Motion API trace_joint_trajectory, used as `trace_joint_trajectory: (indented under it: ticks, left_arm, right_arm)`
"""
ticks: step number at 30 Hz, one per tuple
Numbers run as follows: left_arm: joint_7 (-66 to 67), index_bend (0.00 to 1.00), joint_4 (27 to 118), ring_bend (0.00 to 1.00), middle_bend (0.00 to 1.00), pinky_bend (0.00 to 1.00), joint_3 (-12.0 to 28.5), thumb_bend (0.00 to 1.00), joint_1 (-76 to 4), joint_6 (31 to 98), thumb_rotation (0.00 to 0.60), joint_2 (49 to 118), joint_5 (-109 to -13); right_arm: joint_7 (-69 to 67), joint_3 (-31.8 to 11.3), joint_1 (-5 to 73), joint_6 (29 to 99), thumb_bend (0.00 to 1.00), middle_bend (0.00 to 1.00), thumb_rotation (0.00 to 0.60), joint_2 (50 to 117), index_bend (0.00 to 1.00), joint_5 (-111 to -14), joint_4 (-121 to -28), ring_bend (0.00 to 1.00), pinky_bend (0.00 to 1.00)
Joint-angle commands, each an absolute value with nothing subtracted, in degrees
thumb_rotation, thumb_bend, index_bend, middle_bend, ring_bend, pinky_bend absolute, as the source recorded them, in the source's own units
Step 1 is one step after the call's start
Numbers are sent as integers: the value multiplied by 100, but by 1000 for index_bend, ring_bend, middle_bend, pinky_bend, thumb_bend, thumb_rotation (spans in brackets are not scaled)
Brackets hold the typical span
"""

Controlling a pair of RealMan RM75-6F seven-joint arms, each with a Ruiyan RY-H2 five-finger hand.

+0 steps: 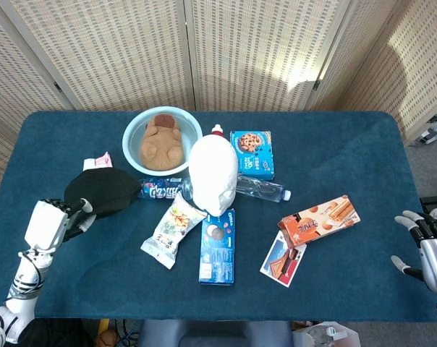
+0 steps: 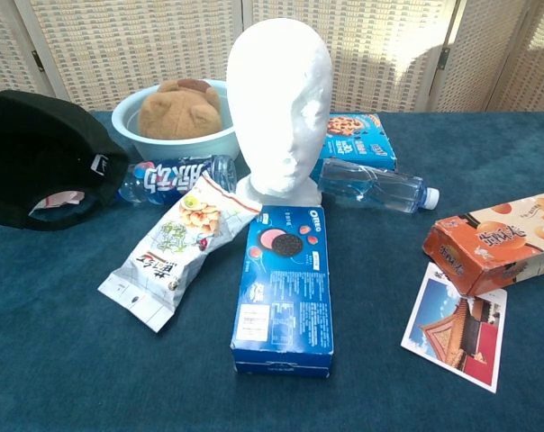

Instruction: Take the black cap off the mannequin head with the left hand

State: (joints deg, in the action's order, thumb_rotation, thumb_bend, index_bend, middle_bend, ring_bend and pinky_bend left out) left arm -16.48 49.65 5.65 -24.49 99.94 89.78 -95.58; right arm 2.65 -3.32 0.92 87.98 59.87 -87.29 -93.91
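Note:
The white mannequin head (image 1: 213,176) stands bare in the middle of the table, facing the chest camera (image 2: 281,103). The black cap (image 1: 103,192) is off it, at the left of the table, tilted with its open underside showing in the chest view (image 2: 38,157). My left hand (image 1: 51,221) holds the cap by its near-left edge, well above the blue cloth. The chest view does not show this hand. Off the table's right edge, my right hand (image 1: 427,244) hangs with fingers apart and nothing in it.
A light blue bowl (image 1: 135,129) with a brown plush toy sits behind the head. A Mizone bottle (image 2: 177,175), snack bag (image 2: 168,247), Oreo box (image 2: 285,288), cookie box (image 1: 252,153), water bottle (image 2: 376,189), orange box (image 1: 320,219) and postcard (image 1: 282,260) surround it. A pink packet (image 1: 97,163) pokes out behind the cap.

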Motion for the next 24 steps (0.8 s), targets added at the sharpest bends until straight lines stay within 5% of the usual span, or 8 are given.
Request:
trace_joint_trajectory:
  ticks: [1,15,24]
  left_arm:
    - [-1694,617,4557,1000,1000,1000,437,319,-2496,9889,600,9238,-9650]
    - [-1486,591,4260,1000,1000,1000,25,316,-2533,8757,600,9369,-9543]
    - [-164,183,6118,997,991,1000,-167,272,-2504,7384,600,8414,-9046]
  right_arm:
    - [284,-330,95,8796,63,221,600,5986,277,-8731,-9405,145,223]
    - [331,-305,88,8775,62,221,600,6025,277,-8712,-9418,145,223]
    - [312,-305,100,8735,62,221,600,6069,277,-8679,-9368,145,223]
